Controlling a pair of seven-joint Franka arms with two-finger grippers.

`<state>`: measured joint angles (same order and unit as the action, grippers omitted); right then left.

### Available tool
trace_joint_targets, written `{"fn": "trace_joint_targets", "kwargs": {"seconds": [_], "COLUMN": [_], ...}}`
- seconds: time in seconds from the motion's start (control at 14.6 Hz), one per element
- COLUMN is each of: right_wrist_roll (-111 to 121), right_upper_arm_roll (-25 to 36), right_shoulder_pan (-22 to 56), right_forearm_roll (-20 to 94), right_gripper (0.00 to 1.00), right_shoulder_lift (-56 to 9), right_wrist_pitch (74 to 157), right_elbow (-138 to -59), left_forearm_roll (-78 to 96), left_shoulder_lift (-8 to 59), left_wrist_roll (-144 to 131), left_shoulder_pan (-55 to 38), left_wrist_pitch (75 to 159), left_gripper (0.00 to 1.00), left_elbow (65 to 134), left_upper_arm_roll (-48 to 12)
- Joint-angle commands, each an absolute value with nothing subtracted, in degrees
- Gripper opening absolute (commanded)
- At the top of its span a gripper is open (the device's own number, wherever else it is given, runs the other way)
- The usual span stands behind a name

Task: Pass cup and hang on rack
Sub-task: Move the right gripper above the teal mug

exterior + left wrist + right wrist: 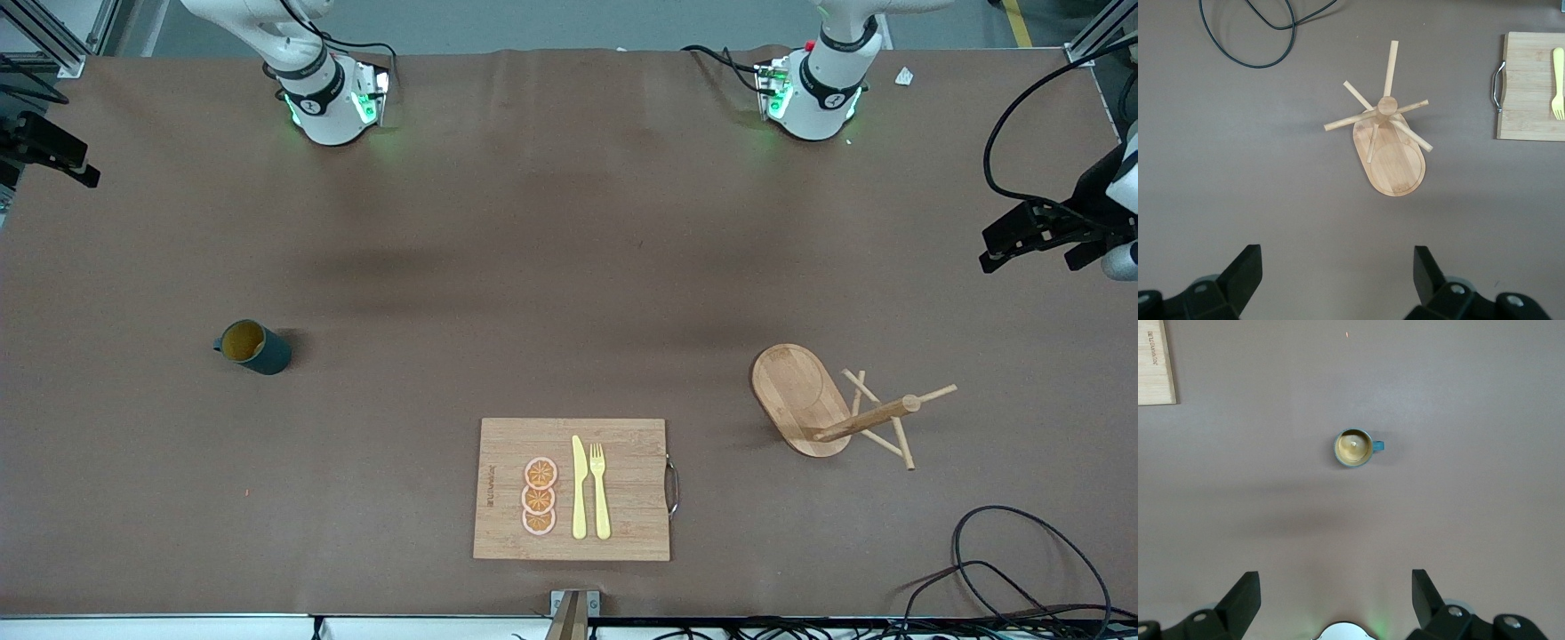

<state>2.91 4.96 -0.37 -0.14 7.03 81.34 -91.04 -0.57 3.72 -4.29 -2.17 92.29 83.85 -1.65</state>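
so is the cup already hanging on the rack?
No, the cup stands upright on the table toward the right arm's end, well apart from the rack, whose pegs are all bare.

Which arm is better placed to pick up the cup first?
The right arm. The cup stands upright toward its end of the table, and the open right gripper looks straight down on it. The open left gripper is over the rack.

The dark teal cup point(253, 347) stands upright on the desk, tan inside, toward the right arm's end from the rack point(813, 402), a light wooden peg tree standing upright
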Motion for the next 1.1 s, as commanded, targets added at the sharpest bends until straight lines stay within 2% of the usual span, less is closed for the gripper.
{"fn": "trace_joint_targets", "kwargs": {"seconds": [0.0, 1.03], "right_wrist_roll": [3.3, 2.9], "right_upper_arm_roll": [4.9, 4.9], "right_shoulder_pan": [-0.5, -0.6], "right_forearm_roll": [0.7, 0.7], "right_gripper": [1.00, 1.00], "right_shoulder_lift": [7.6, 7.6], "right_wrist_pitch": [80.7, 79.9], "right_elbow": [-91.5, -91.5], "left_forearm_roll": [0.4, 0.5], "left_shoulder_lift": [4.1, 4.2], "left_wrist_roll": [-3.9, -3.9], "left_shoulder_pan": [-1.7, -1.7], "left_wrist_pitch": [92.5, 92.5], "left_gripper": [1.00, 1.00], "left_elbow": [83.1, 83.1], "left_upper_arm_roll": [-1.8, -1.8]}}
